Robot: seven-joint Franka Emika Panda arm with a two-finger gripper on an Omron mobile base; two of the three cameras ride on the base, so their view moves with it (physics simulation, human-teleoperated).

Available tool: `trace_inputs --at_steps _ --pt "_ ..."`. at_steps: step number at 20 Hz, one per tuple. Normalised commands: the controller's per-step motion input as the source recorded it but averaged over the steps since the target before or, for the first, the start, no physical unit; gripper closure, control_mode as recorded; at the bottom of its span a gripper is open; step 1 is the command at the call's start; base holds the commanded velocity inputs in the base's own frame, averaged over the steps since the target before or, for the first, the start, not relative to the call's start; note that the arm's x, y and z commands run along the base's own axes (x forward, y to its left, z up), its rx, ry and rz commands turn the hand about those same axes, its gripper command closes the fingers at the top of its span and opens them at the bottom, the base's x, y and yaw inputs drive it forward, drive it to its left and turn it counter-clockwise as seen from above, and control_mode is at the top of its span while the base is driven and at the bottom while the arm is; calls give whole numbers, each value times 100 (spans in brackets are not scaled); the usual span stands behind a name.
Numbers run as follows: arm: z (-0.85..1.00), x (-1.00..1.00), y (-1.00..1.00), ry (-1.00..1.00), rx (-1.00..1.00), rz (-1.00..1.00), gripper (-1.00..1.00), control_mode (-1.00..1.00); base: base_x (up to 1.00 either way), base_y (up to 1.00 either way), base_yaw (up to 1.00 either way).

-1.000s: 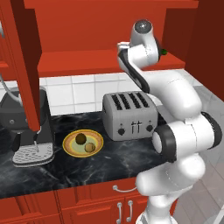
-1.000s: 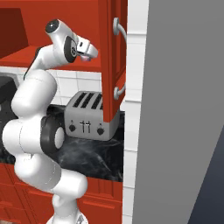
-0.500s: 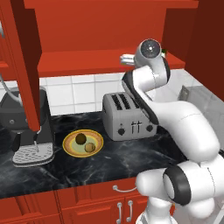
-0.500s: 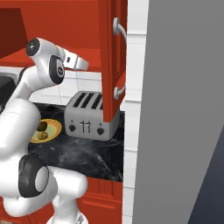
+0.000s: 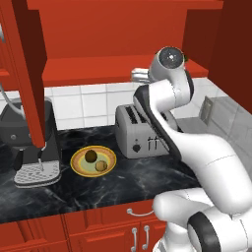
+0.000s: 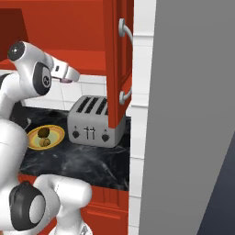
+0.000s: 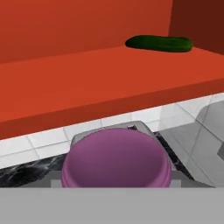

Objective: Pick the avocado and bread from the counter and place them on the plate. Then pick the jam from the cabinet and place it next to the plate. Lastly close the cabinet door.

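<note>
We carry the jam (image 7: 116,159), gripped between half-open jaws of the gripper (image 6: 65,77), out from the cabinet (image 5: 118,69); we keep it upright and lower it beside the plate (image 5: 78,167), clear of the toaster (image 5: 140,135).

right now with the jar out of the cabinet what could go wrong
The small lilac-purple jam jar hangs in the gripper high above the silver toaster; a slip could drop it there. The yellow-rimmed plate already carries the avocado and bread, so a low approach could knock them.
</note>
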Motion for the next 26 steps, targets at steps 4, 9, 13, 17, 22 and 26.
trace_inputs --at_steps 4,9,13,17,22,26 --pt "11 -44 42 14 4 3 100 -100 0 0 0" --pt "-21 -40 52 4 0 4 100 -100 0 0 0" --pt "-49 -39 55 0 0 4 100 -100 0 0 0" --pt "-57 -31 47 2 0 5 100 -100 0 0 0" --pt "-55 -18 37 5 0 4 100 -100 0 0 0" --pt "-59 -7 32 6 0 3 100 -100 0 0 0"
